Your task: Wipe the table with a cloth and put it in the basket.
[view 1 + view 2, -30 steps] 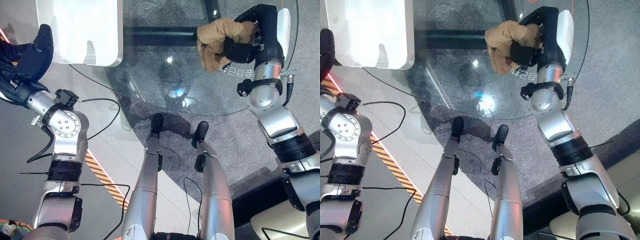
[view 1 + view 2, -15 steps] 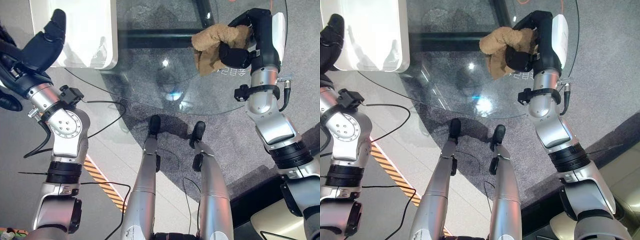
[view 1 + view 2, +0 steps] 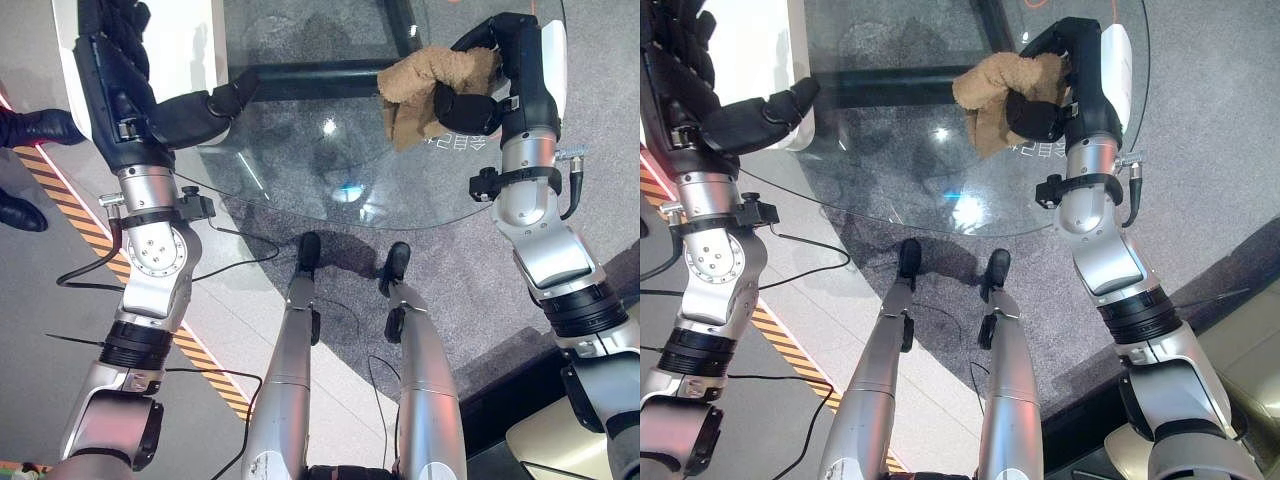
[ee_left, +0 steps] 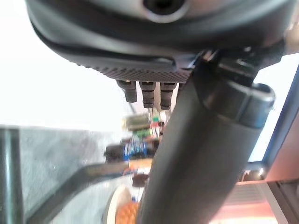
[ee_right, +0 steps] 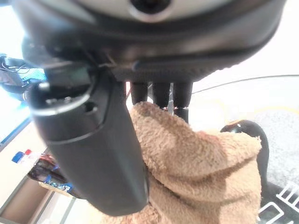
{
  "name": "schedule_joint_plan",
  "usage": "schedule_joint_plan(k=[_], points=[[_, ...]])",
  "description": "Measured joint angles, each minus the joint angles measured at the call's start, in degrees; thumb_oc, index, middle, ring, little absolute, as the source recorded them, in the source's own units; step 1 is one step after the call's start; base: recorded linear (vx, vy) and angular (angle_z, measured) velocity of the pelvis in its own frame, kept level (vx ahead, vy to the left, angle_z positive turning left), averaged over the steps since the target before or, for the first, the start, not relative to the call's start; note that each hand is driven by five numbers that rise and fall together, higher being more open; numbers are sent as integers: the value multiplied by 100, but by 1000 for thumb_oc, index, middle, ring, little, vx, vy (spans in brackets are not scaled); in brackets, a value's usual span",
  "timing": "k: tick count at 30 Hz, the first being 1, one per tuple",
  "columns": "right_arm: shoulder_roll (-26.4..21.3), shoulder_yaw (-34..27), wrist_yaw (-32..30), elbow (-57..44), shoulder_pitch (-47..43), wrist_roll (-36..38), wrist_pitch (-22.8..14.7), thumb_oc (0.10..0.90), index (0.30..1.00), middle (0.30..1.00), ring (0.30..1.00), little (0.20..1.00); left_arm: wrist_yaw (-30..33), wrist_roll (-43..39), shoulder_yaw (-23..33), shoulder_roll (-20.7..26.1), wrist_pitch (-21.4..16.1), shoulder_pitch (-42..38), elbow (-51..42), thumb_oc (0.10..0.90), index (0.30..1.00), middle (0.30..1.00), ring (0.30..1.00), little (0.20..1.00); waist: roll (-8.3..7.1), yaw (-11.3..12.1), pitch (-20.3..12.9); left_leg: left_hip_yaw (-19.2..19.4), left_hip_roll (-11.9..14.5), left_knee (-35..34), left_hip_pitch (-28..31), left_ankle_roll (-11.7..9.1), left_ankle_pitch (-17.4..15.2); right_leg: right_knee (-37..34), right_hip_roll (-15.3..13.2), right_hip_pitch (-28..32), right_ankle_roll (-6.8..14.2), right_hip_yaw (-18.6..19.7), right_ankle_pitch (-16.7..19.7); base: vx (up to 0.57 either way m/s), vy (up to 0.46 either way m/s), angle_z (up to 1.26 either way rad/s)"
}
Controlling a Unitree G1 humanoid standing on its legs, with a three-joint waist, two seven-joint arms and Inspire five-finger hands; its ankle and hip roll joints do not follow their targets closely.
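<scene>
— What sits furthest to the robot's left?

— A person's dark shoes (image 3: 30,128) on the grey floor (image 3: 40,300), beside a strip of orange and black striped tape (image 3: 205,360). Just past them is the left hand (image 3: 120,75), raised over a white slab (image 3: 200,40) that lies at the left edge of the worktop (image 3: 310,150).

— Is that hand holding anything?

— No. Its fingers (image 3: 680,45) reach out fairly straight and its thumb (image 3: 215,105) sticks out sideways toward the glass; nothing lies between them. The left wrist view shows the same, fingers loose with no object in them.

— And the worktop itself?

— Round, clear glass, with a dark frame bar (image 3: 310,78) and grey carpet (image 3: 450,270) showing through it. Bright light reflections sit near the middle of the glass.

— Where is the cloth?

— The tan, fluffy cloth (image 3: 430,90) is bunched in the right hand (image 3: 500,80), over the right part of the glass. The fingers and thumb are curled around it, and a fold hangs down below the grip. In the right wrist view the cloth (image 5: 196,172) fills the space between the thumb (image 5: 93,149) and the fingers. Whether the hanging fold touches the glass, I cannot tell.
</scene>
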Motion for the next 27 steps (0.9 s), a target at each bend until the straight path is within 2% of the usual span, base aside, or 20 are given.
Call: schedule_joint_plan(k=[9,27], points=[[-1,21,2,-169,-32,16,-65,100,300,300,300,200,-446,-215,-567,-59,113,-268,35,800,900,900,900,900,-1,-86,0,12,22,-22,63,0,0,-23,28,47,-8,16,24,0,0,0],[51,150,141,-387,-471,27,-107,100,300,300,300,200,-764,-260,-839,-346,264,-549,354,800,900,900,900,900,-2,-195,0,48,47,-62,76,2,-2,-112,65,51,-3,66,66,-1,1,-1]])
